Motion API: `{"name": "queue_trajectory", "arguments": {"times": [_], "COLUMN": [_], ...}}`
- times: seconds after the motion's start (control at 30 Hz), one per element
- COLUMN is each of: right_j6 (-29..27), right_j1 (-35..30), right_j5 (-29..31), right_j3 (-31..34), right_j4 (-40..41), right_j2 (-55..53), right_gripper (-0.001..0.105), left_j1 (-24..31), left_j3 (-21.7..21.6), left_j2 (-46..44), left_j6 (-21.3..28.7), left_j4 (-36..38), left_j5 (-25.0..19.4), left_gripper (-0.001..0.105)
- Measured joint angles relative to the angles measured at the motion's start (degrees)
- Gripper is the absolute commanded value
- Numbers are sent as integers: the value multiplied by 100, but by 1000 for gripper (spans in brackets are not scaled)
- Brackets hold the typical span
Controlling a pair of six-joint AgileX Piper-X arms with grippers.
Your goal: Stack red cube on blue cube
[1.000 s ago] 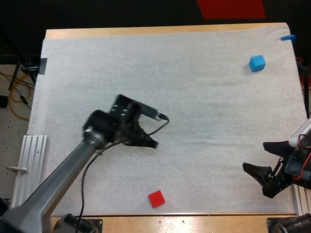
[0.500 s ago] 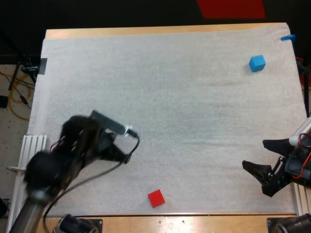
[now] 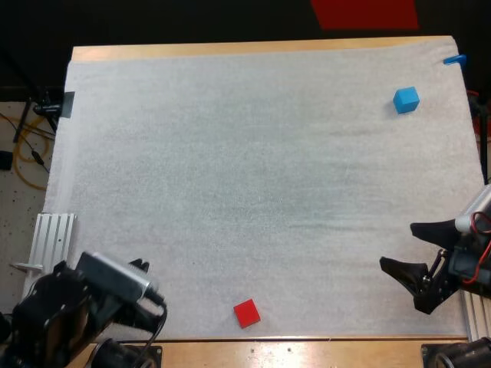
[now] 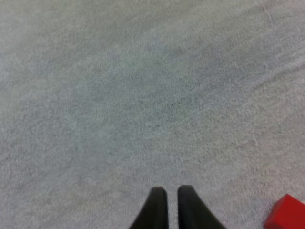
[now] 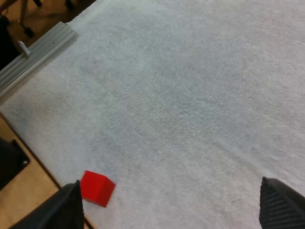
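Red plastic-looking cube (image 3: pixel 246 313) seems light, rigid; pinch its flat opposite sides. Your right gripper (image 3: pixel 400 246) gapes wide; left gripper (image 4: pixel 171 189) closed, empty.

We see the white mat (image 3: pixel 253 176) as a rough, fibrous, matt sheet over the smooth pale wood of the table (image 3: pixel 230 50). The red cube (image 3: pixel 247 313) and blue cube (image 3: pixel 406 100) look smooth and matt. The ribbed metal rail (image 3: pixel 54 245) has a dull sheen. The left gripper (image 4: pixel 171 191) looks like smooth black plastic.
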Motion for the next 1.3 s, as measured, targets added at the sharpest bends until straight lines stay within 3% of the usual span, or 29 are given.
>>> {"name": "queue_trajectory", "arguments": {"times": [0.07, 0.17, 0.3, 0.43, 0.87, 1.1, 1.3], "right_j6": [12, 10, 61, 391, 1446, 2242, 3075], "right_j1": [5, 5, 84, 582, 3156, 3899, 4470], "right_j5": [-44, -60, -116, -68, 1326, 1602, 2497], "right_j3": [0, 0, 0, 0, 0, 0, 0], "right_j4": [-60, -125, -236, -592, -1371, -1770, -1954], "right_j2": [64, 187, 353, 684, 2193, 2723, 3187], "right_gripper": [72, 72, 72, 72, 72, 72, 72], "left_j1": [0, 0, 0, 0, 0, 0, 0], "left_j3": [0, 0, 0, 0, 0, 0, 0], "left_j2": [-182, -292, -297, -297, -297, -297, -297], "left_j6": [0, 0, 173, 266, 444, 444, 444], "left_j4": [160, 309, 481, 481, 488, 488, 488], "left_j5": [0, 44, 143, 171, 171, 171, 171], "left_gripper": [33, 41, 41, 41, 41, 41, 41]}}
